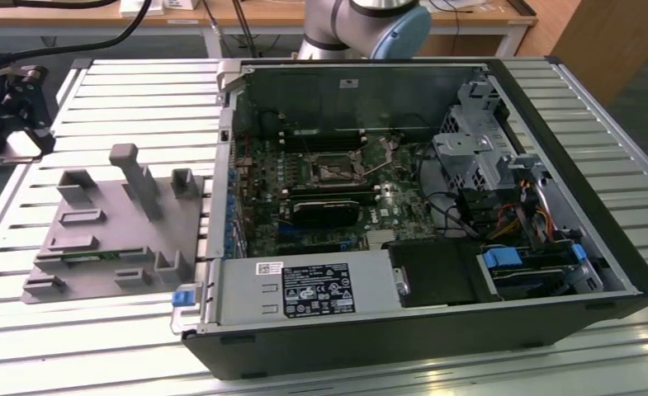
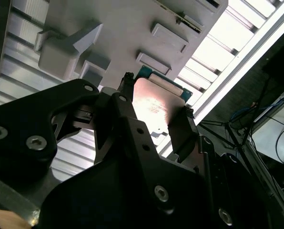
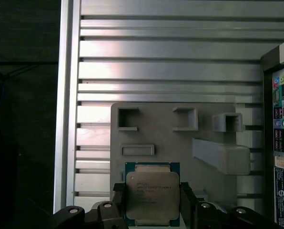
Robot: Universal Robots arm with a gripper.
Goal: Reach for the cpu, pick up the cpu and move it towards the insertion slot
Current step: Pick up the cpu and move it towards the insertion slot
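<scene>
Tool [image 3: 152,192] clamped on the cpu [image 3: 151,198] by two opposite edges, apparently lifted clear of the grey tray [image 3: 180,143]. Pickup judged complete. Insertion slot [image 1: 333,172] is well apart; transfer outstanding.

txt log | cpu [image 3: 152,194] lid – print not legible | PSU label [image 1: 316,290] – unreadable

Exterior view above case [image 1: 412,334]; both wrist views facing tray [image 3: 180,143] [image 2: 127,28]
</scene>
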